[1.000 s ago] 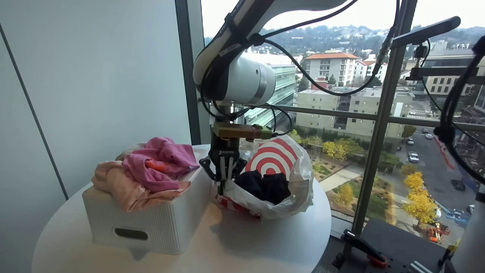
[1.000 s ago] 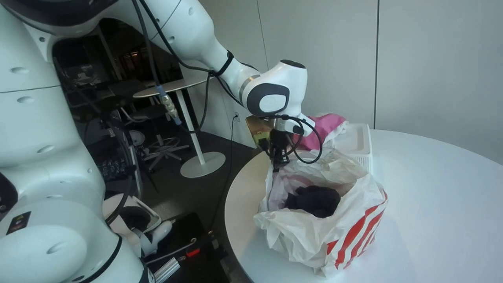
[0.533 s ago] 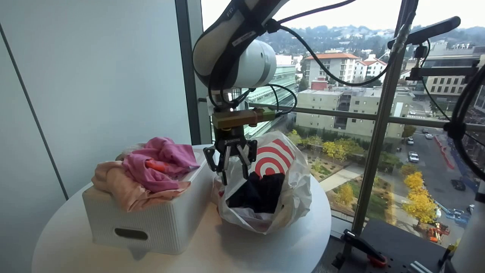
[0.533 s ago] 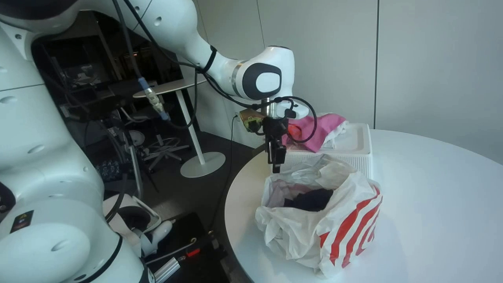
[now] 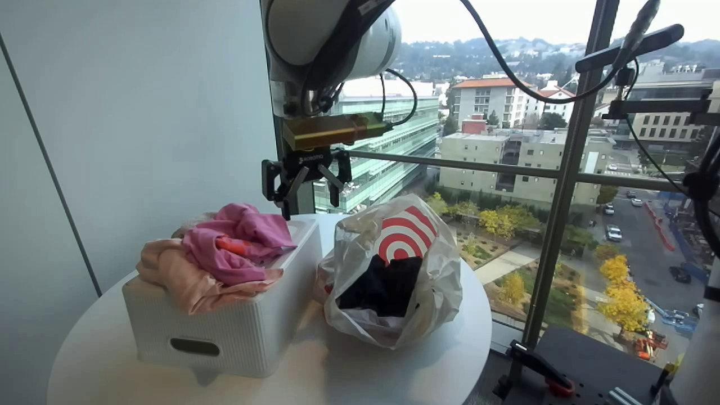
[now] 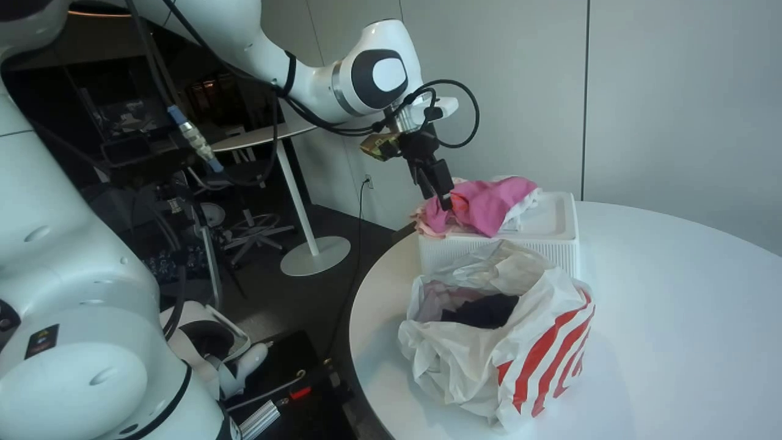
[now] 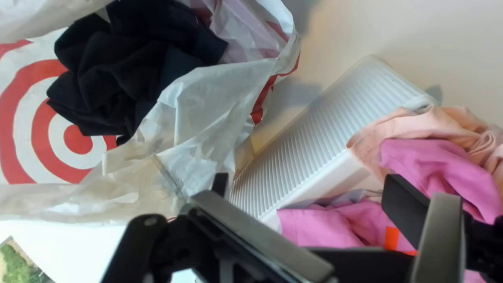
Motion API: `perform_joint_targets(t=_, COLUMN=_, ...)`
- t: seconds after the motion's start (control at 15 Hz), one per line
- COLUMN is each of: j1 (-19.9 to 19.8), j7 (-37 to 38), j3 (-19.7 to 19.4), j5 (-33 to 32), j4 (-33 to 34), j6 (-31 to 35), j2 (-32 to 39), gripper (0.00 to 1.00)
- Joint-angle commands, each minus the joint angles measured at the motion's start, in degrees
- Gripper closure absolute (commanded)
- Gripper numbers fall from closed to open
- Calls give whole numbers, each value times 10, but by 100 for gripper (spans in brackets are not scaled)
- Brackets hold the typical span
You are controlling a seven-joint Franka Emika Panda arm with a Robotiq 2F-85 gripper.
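Observation:
My gripper (image 5: 310, 206) stands open and empty in the air, above the far end of a white ribbed box (image 5: 225, 343). In the wrist view its fingertips (image 7: 402, 196) spread wide over a pink cloth (image 7: 326, 226) with an orange patch, apart from it as far as I can tell. That cloth lies crumpled on the box's lid, together with a peach cloth (image 5: 180, 275). Beside the box a white plastic bag (image 6: 544, 354) with red stripes and a red target print gapes upward. Dark cloth (image 7: 114, 74) is bunched inside the bag.
Box and bag share a round white table (image 5: 394, 377). A tall window borders it in an exterior view, and a pale wall (image 6: 672, 91) is behind it. A smaller round table (image 6: 287, 131) stands farther off. Black cables (image 6: 470, 116) loop out from my wrist.
My gripper has opened and let go of the bag's rim, then risen and moved toward the box and pink cloth. The bag's rim has sprung back, showing more of its inside.

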Motion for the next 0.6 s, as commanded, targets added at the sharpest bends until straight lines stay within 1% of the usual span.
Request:
perform_joint_targets(t=0.0, j1=-2, j7=-10, j3=0, j5=-19, j4=51, j6=95, j2=39, gripper=0)
perform_joint_targets(t=0.07, j1=-4, j7=-8, j3=-3, j5=-19, j4=64, j6=123, j2=53, gripper=0)
perform_joint_targets(t=0.13, j1=-5, j7=-14, j3=-7, j5=-5, j4=78, j6=146, j2=70, gripper=0)
perform_joint_targets(t=0.27, j1=-3, j7=-40, j3=-14, j5=33, j4=104, j6=181, j2=100, gripper=0)
perform_joint_targets(t=0.33, j1=0, j7=-65, j3=-12, j5=63, j4=116, j6=194, j2=109, gripper=0)
perform_joint_targets(t=0.4, j1=3, j7=-75, j3=-12, j5=71, j4=126, j6=195, j2=115, gripper=0)
perform_joint_targets(t=0.53, j1=6, j7=-114, j3=-6, j5=108, j4=151, j6=180, j2=128, gripper=0)
